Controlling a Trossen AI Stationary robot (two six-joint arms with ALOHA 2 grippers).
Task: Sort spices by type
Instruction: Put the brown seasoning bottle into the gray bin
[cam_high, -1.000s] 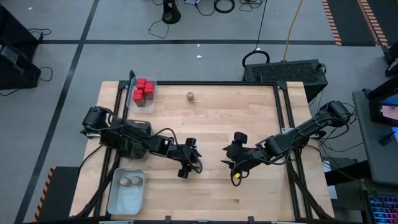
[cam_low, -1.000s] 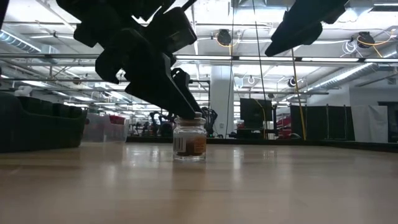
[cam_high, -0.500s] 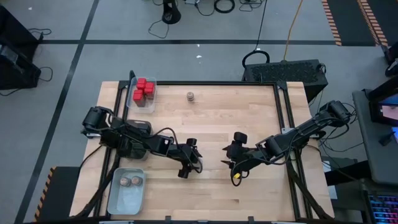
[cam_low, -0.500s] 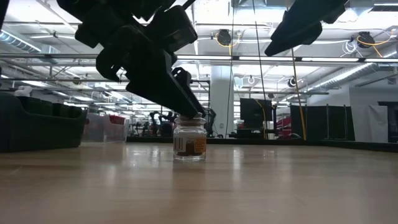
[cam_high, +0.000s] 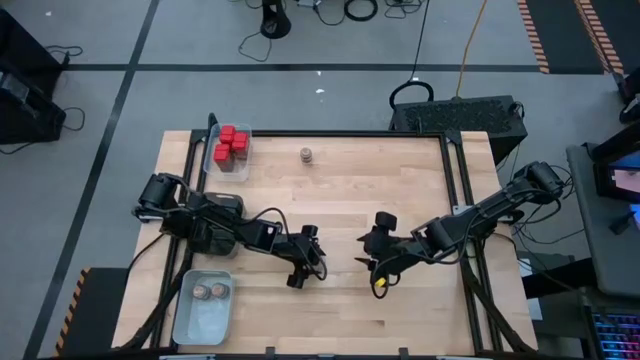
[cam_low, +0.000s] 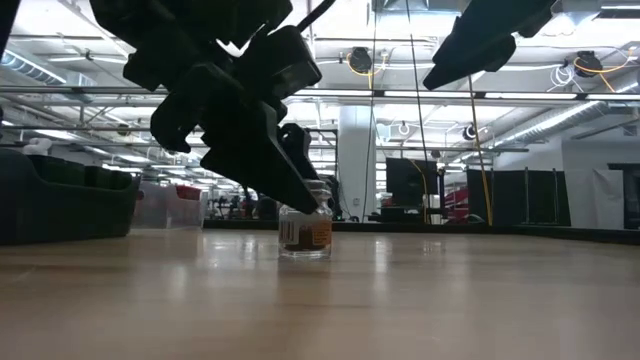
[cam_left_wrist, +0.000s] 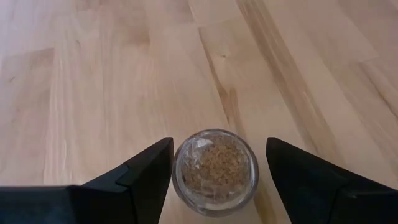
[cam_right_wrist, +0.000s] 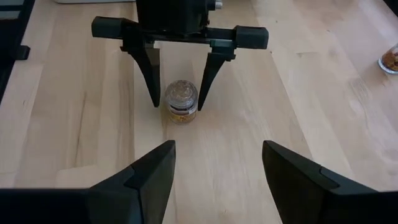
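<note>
A short round jar of tan spice (cam_left_wrist: 214, 168) stands upright on the wooden table near its middle, also seen in the low view as the jar (cam_low: 305, 232). My left gripper (cam_left_wrist: 219, 143) is open and slants down over it, one finger on each side of the jar (cam_right_wrist: 181, 101). My right gripper (cam_right_wrist: 217, 146) hovers open to the jar's right, higher up, with nothing between its fingers; in the high view my right gripper (cam_high: 379, 278) faces my left gripper (cam_high: 300, 272). My left gripper has one finger (cam_left_wrist: 152, 168) right beside the jar's side wall; I cannot tell whether it touches. The other finger (cam_left_wrist: 292, 171) stands clearly apart from the jar.
A clear tray (cam_high: 217, 163) at the far left holds several red tins (cam_high: 231, 143). A pale tray (cam_high: 203, 318) at the near left holds two round jars (cam_high: 209, 291). Another jar (cam_high: 306, 154) stands alone near the far edge. Bare wood lies between.
My left gripper has sunk a little over the jar, its fingers staying open on either side. The jar has kept its place.
</note>
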